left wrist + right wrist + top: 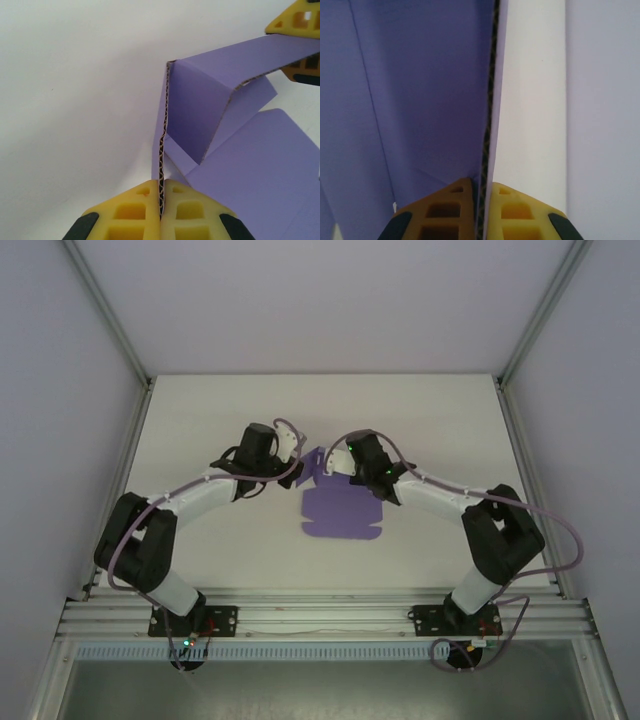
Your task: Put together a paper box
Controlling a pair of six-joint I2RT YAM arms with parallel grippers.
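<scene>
The paper box (342, 510) is a violet die-cut card sheet lying mostly flat on the white table, with its far flaps raised. My left gripper (297, 466) is at the sheet's far left corner. In the left wrist view it (162, 192) is shut on the edge of an upright flap (200, 95) that folds round a corner. My right gripper (335, 462) is just right of it, and its yellow fingers (299, 20) pinch the far end of that folded strip. Seen from the right wrist, the right gripper (483, 192) is shut on the card's edge (420, 100).
The white table (200, 410) is bare around the sheet, with grey side walls (60, 390) and an aluminium rail (320, 610) at the near edge where both arm bases stand. The two wrists are close together above the sheet's far edge.
</scene>
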